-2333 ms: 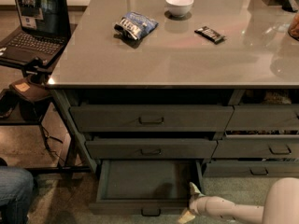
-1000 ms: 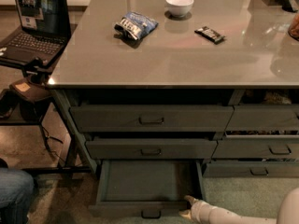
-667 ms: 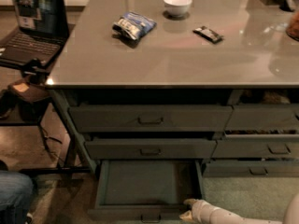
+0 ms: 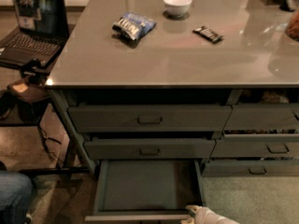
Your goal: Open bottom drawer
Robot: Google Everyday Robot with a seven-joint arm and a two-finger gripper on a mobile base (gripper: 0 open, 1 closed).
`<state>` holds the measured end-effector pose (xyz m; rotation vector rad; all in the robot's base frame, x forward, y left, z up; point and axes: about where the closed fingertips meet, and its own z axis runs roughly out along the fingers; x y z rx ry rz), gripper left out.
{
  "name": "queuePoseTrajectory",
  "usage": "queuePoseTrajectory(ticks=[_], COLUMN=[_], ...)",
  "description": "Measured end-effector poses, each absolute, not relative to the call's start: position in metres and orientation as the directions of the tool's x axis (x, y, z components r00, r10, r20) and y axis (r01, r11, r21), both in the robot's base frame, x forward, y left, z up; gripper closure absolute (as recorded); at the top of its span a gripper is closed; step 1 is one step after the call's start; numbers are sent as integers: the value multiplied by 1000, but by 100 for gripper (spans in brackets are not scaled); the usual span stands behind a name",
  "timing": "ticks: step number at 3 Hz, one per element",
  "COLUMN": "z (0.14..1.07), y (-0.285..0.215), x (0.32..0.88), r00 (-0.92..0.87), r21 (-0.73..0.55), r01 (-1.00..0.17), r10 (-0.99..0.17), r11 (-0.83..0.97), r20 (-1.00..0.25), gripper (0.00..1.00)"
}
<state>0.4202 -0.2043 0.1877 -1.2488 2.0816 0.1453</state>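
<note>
The bottom drawer [image 4: 147, 185] is a wide, shallow dark grey-green drawer, lowest of the left stack. It stands pulled far out, showing a flat plain inside; its front edge runs along the bottom of the camera view and its handle is out of view. My gripper [image 4: 190, 214], pale cream, sits at the drawer's front right corner, at the bottom edge of the view. Most of it is cut off by the frame.
Two taller wide drawers [image 4: 149, 119] sit above, shut or nearly shut. A second drawer stack [image 4: 261, 146] is to the right. The table top [image 4: 187, 45] holds a chip bag [image 4: 133, 25], a white bowl [image 4: 177, 4] and a dark bar [image 4: 208, 33]. A laptop [image 4: 32, 27] stands left; a person's knee [image 4: 14, 195] is at lower left.
The drawer has come further out so its front and handle dropped below the frame. My gripper moved from the drawer's right side down to its front right corner. The drawer stays pulled out.
</note>
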Motion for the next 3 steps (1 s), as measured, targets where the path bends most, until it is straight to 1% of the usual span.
queuePoseTrajectory(ticks=[1, 2, 3], z=[190, 199, 204], y=[-205, -216, -216], x=[417, 381, 381], r00=[-296, -316, -316], r21=[-243, -221, -221], r01=[-811, -810, -810], r10=[-733, -722, -722], r11=[532, 544, 544], r20=[-612, -616, -616], gripper=[100, 100, 100])
